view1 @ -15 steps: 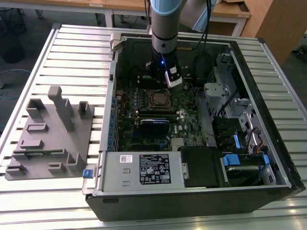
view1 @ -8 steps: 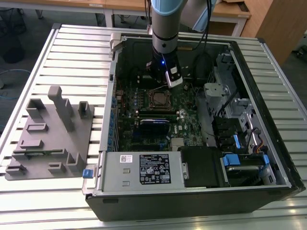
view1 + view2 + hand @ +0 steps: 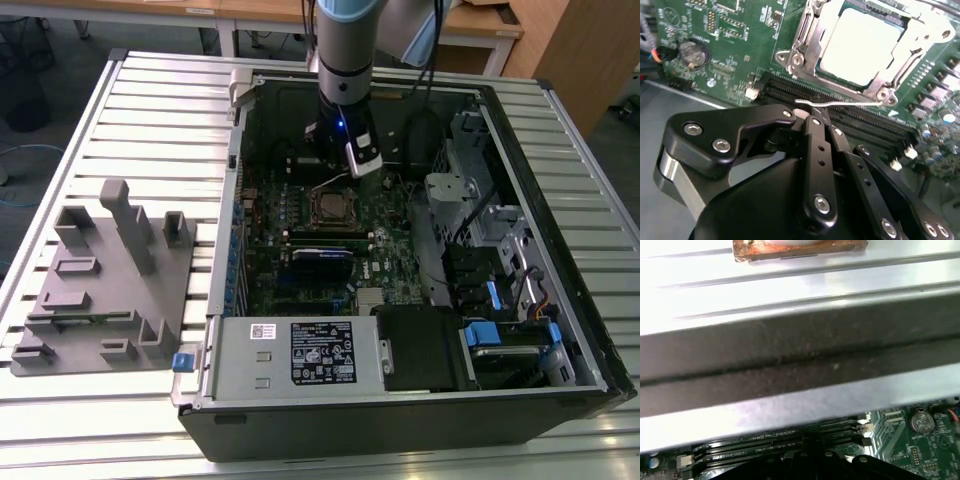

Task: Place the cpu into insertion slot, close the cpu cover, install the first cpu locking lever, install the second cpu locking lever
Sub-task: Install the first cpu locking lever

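Observation:
The cpu (image 3: 860, 42) lies flat in the insertion slot (image 3: 333, 207) on the green board, its pale grey top facing up. The silver cpu cover (image 3: 802, 47) is folded down around it, framing the chip. A thin wire cpu locking lever (image 3: 855, 104) runs along the socket's edge beside the memory slots. My gripper (image 3: 813, 114) is shut on the hooked end of that lever, its black fingers (image 3: 817, 150) pressed together. In the exterior view the gripper (image 3: 340, 172) hangs inside the open computer case just behind the socket.
Long black memory slots (image 3: 790, 92) lie next to the socket, and a coin battery (image 3: 692, 52) sits further off. The case wall (image 3: 790, 360) rises close by. A power supply (image 3: 300, 350) and a drive cage (image 3: 470, 200) crowd the case; a grey fixture block (image 3: 100, 280) stands outside it.

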Controlling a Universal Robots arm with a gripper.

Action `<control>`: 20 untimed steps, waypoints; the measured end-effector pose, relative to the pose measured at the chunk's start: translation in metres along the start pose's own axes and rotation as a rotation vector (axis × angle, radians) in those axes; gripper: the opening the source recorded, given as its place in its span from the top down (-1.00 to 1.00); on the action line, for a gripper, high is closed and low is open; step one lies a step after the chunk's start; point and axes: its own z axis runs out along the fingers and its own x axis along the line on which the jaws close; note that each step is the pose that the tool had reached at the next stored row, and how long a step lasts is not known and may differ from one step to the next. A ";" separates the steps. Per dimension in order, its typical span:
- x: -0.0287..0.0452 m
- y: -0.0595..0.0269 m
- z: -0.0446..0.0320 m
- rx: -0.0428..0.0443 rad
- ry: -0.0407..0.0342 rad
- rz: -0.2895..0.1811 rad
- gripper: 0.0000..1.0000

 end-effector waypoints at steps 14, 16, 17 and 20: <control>-0.0018 0.0068 -0.0298 0.0001 0.0002 0.000 0.79; -0.0019 0.0073 -0.0322 0.0002 0.0002 0.000 0.79; -0.0020 0.0076 -0.0333 0.0002 0.0002 0.000 0.79; -0.0022 0.0083 -0.0367 0.0001 0.0001 0.000 0.79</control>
